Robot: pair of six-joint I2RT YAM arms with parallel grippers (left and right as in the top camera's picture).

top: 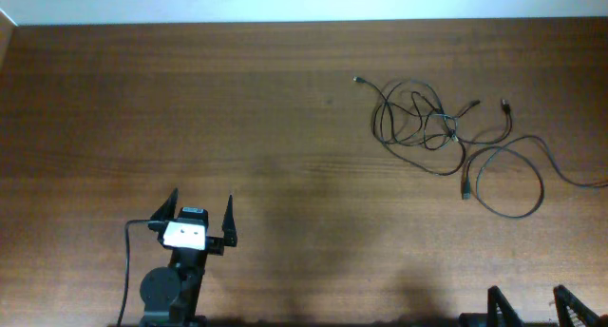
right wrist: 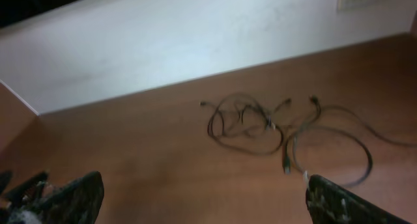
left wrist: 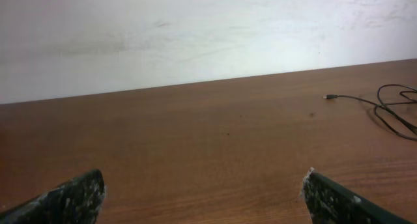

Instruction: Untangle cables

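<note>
Overhead and wrist views at the outset of untangling. My left gripper (top: 201,200) is raised over the near edge of the tabletop (top: 237,99) with its jaws spread wide and nothing between them; its wrist view shows only bare wood ahead and a plug end at the far right. My right gripper (top: 527,303) is just visible at the bottom edge of the overhead view, likewise spread and empty. The cables (top: 432,127) lie on the far right part of the tabletop, well apart from both grippers: a knotted cluster of overlapping loops with several plug ends poking outward, and just beside it a wider single loop (top: 508,180) whose strand runs off the right edge. In the right wrist view the cluster (right wrist: 251,123) lies ahead, untouched. I judge that no separation is done: every crossing is in place, and all the reaching, grasping and drawing apart of cords is left to do.
</note>
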